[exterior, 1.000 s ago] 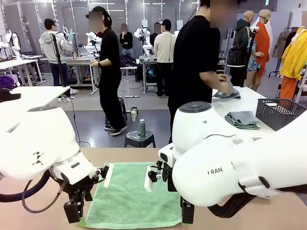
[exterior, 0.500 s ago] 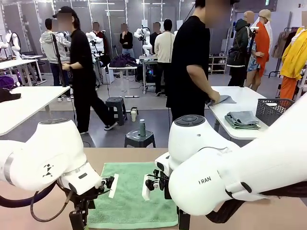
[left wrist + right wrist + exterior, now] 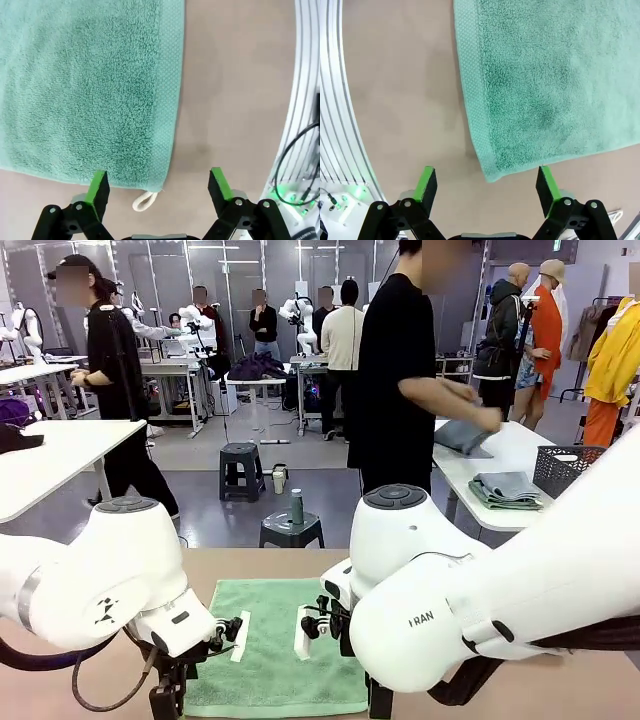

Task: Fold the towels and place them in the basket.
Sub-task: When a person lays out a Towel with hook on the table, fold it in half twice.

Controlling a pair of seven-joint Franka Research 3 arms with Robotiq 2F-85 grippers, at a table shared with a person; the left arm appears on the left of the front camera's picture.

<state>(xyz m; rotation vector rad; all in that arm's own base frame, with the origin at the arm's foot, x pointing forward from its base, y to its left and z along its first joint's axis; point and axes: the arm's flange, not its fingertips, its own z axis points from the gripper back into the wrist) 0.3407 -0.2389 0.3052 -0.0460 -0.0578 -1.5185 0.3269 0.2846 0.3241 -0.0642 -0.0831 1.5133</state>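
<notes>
Our left gripper (image 3: pixel 157 175) hung wide and empty over the green towel (image 3: pixel 90 85)'s loop (image 3: pixel 145 200) corner. Our right gripper (image 3: pixel 486 172), equally wide, hung over the other near corner. The towel lay flat on the table (image 3: pixel 230 75), so all folding remained. Our arms partly hid its near corners from the front. We could not tell whether the far dark mesh basket (image 3: pixel 580 475) was ours.
</notes>
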